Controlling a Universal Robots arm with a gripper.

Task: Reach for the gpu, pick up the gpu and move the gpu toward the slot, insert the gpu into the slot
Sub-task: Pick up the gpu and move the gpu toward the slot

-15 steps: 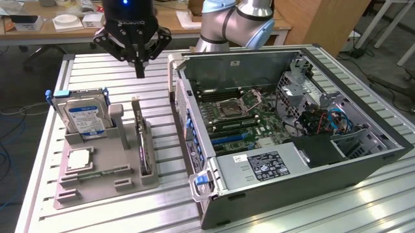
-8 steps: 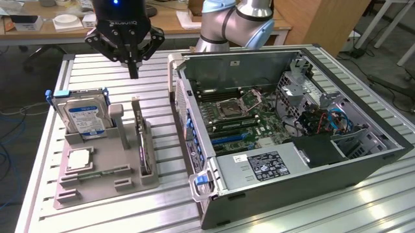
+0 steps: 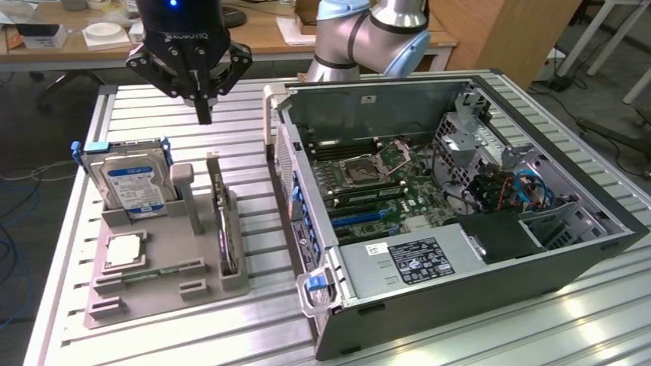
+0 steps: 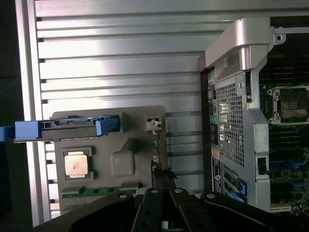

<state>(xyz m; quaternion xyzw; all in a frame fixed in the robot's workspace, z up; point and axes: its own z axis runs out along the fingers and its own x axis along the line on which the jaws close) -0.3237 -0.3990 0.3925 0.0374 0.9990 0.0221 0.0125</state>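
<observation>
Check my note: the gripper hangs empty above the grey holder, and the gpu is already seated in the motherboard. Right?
No. The exterior view shows the gpu standing on edge in the grey holder, not seated in the motherboard. The gripper does hang empty above the holder.

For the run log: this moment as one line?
stage: reach | gripper: shut, empty, above table | gpu: standing in gray holder, untouched

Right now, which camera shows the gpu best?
The exterior view. There the gpu stands on edge in the grey holder beside the computer case, with its long dark side and full length showing. The wrist view looks down on it edge-on, as a thin dark strip.
</observation>
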